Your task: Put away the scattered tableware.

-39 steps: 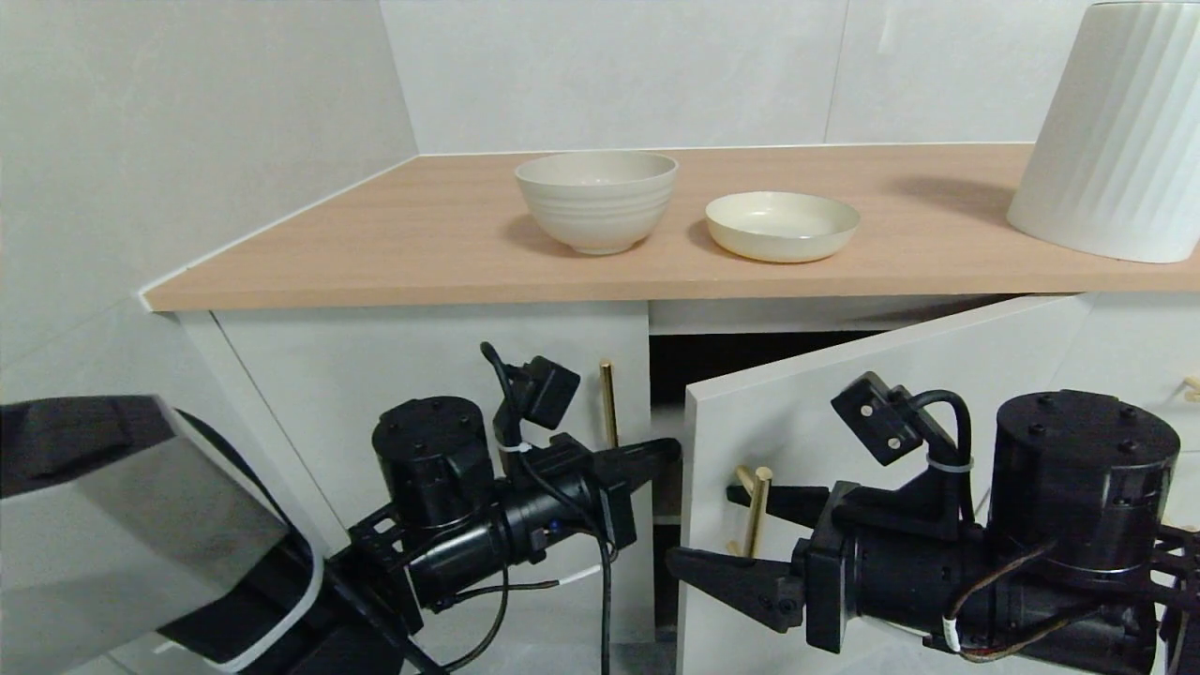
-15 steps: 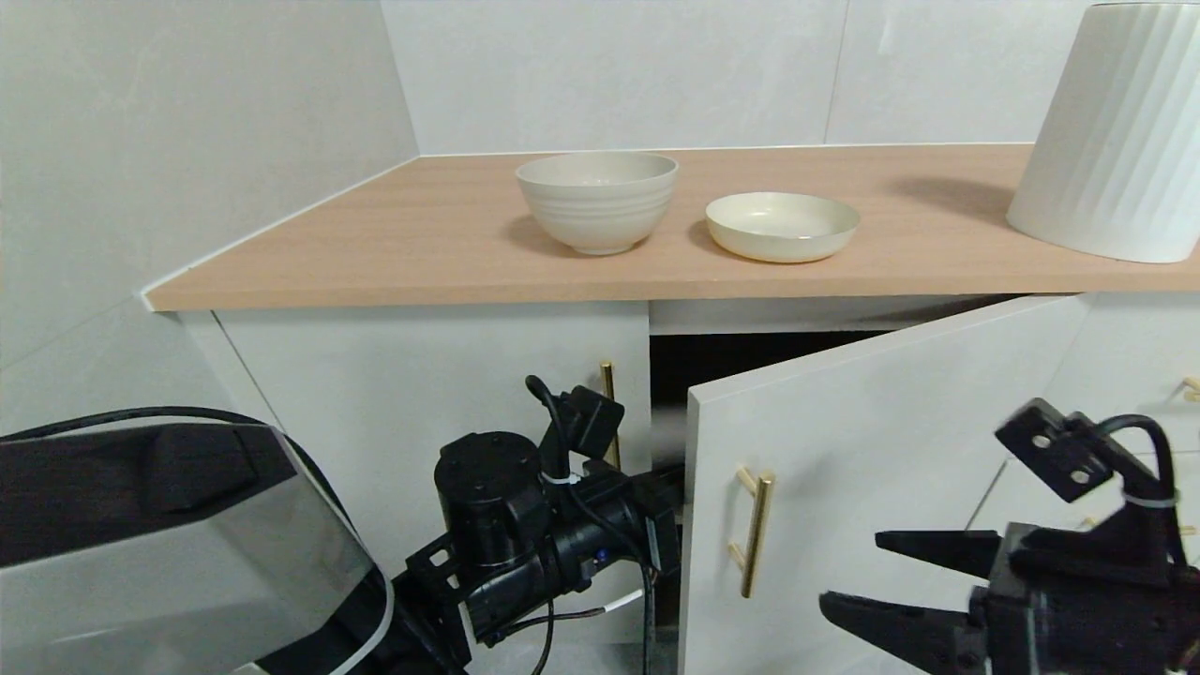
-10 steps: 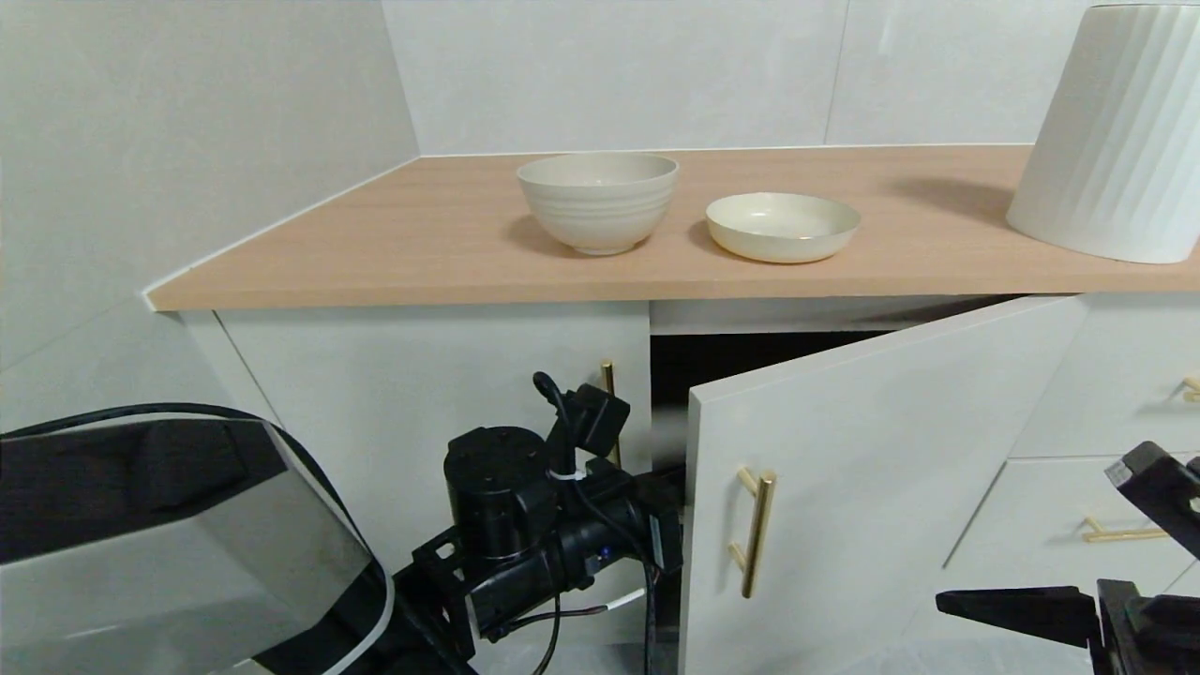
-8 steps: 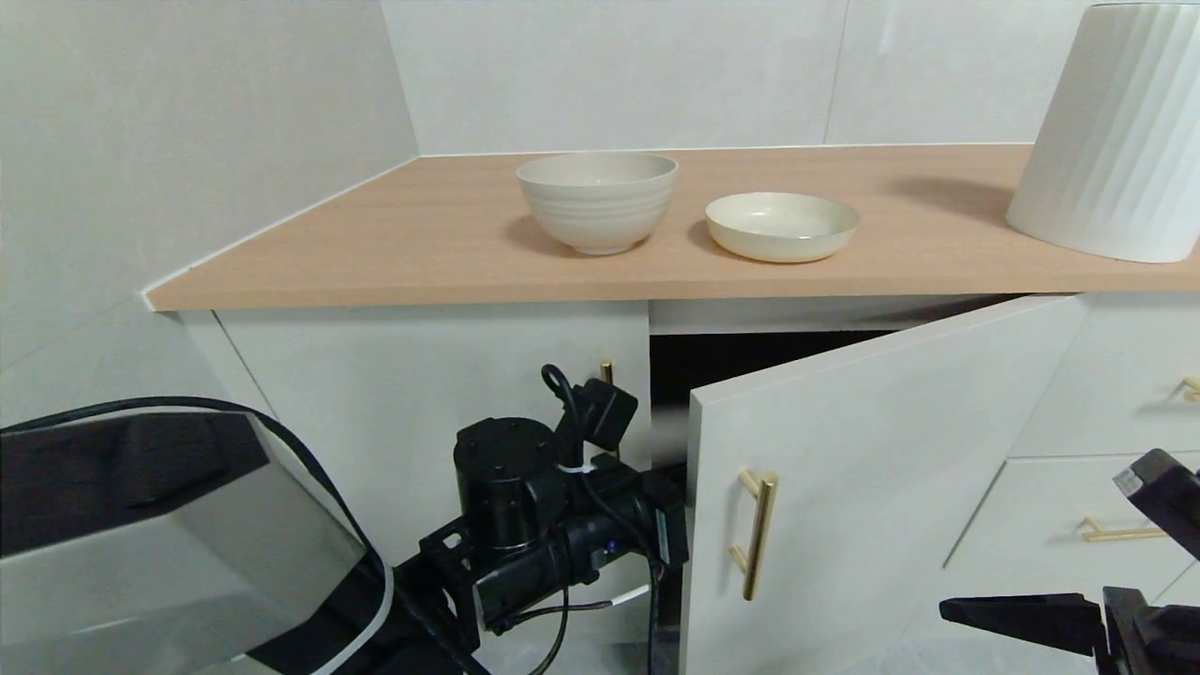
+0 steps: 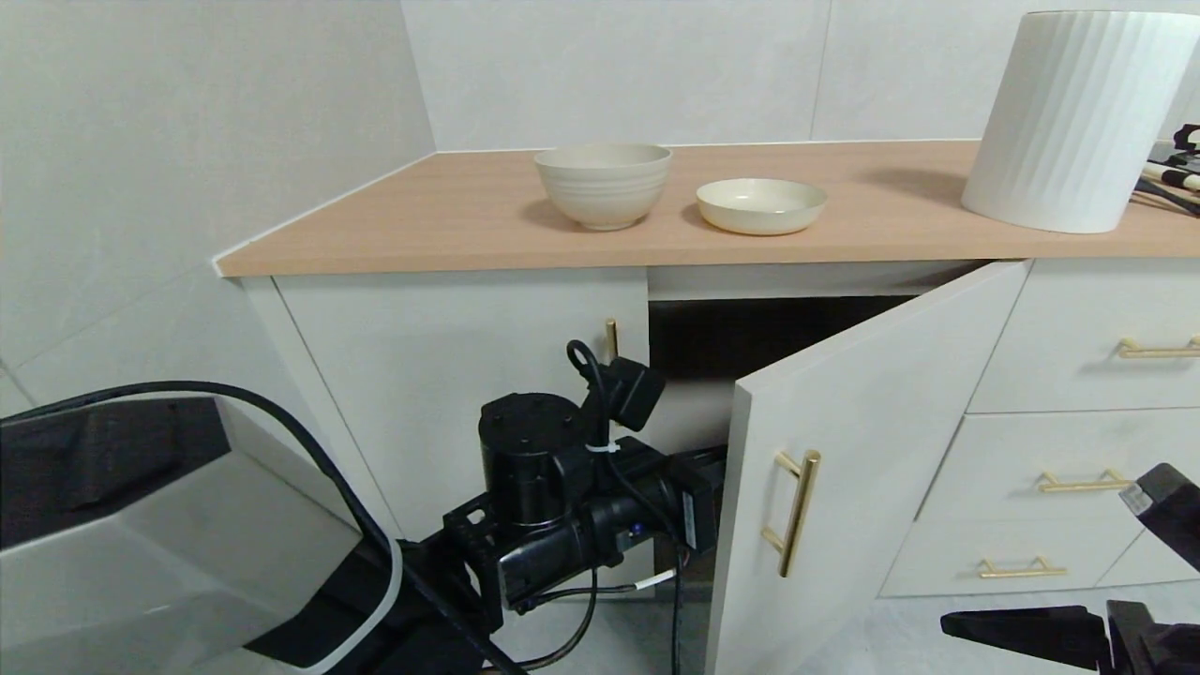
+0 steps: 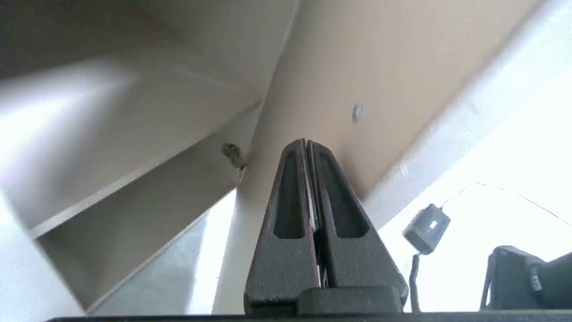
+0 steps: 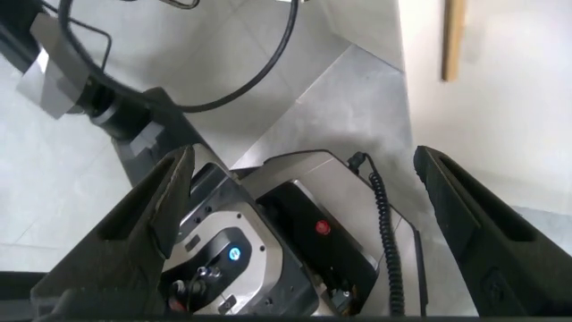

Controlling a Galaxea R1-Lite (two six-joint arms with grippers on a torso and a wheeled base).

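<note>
A cream bowl [image 5: 603, 185] and a shallow cream plate [image 5: 760, 205] stand side by side on the wooden countertop [image 5: 450, 225]. Below them a white cabinet door [image 5: 862, 422] with a gold handle [image 5: 795, 511] hangs ajar. My left gripper [image 5: 714, 458] is low at the door's free edge, reaching into the gap. In the left wrist view it [image 6: 307, 152] is shut with nothing in it, its tip against the door's tan inner face. My right gripper [image 7: 304, 161] is open and holds nothing, well away from the door, with one finger [image 5: 1017, 626] low at the right.
A tall white ribbed container [image 5: 1073, 122] stands on the counter at the right, with utensils [image 5: 1172, 178] beyond it. Drawers with gold pulls [image 5: 1078, 483] sit right of the open door. A shut cabinet door [image 5: 450, 375] is on the left, and a wall corner closes that side.
The camera has pulled back and shifted. My right gripper moved away from the door handle to the right. My left gripper went in behind the door's edge, and the door stands wider.
</note>
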